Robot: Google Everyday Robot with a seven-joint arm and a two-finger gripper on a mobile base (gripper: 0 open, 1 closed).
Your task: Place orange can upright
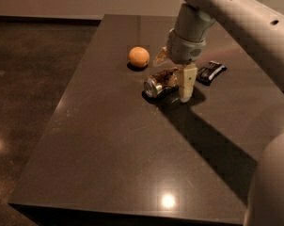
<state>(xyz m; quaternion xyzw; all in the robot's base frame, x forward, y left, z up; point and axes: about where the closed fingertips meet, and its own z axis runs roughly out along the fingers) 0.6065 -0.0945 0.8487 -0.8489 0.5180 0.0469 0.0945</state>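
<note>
The orange can (160,83) lies on its side on the dark table (114,140), silver end facing front-left. My gripper (174,72) hangs over the can's right end, pointing down. One pale finger (186,84) stands in front of the can and the other finger (160,56) shows behind it. The fingers are spread apart and straddle the can without squeezing it.
A round orange fruit (138,57) sits just behind and left of the can. A flat black packet (211,71) lies to the right of the gripper. The arm (240,18) reaches in from the upper right. The table's left and front edges drop to the floor.
</note>
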